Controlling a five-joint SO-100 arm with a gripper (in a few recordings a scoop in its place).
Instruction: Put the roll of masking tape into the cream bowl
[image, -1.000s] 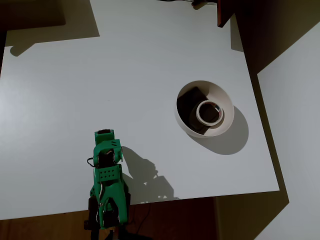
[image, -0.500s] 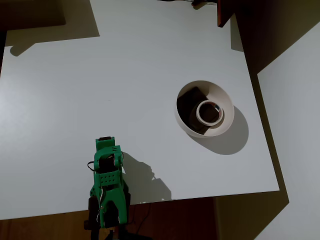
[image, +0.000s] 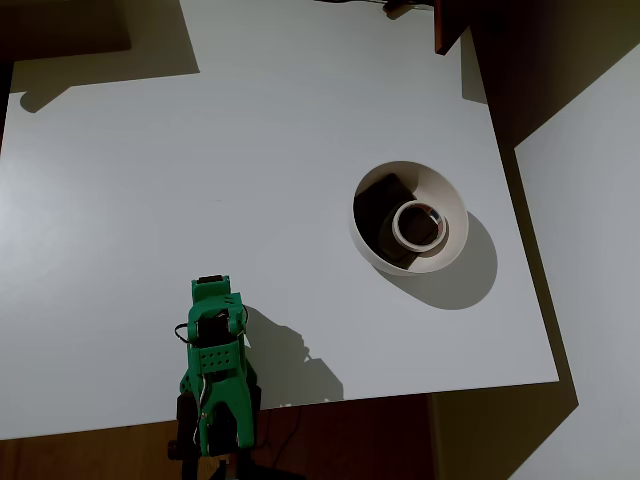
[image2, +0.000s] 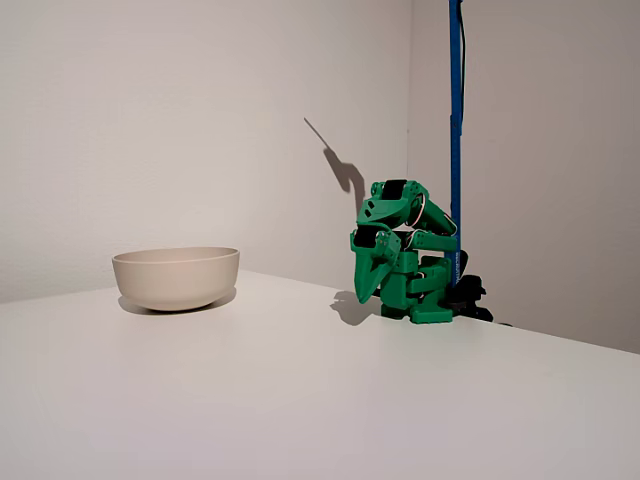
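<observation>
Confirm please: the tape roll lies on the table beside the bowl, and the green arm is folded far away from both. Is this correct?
Not quite. The tape roll lies inside the bowl, not on the table beside it; the overhead view shows it there, next to a dark block. The rest holds: the green arm is folded far from both.

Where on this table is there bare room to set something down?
Nearly everywhere: the white table is bare from the green arm at its near edge across to the cream bowl. The crowded spot is inside the bowl, where the roll of masking tape lies beside a dark block.
</observation>
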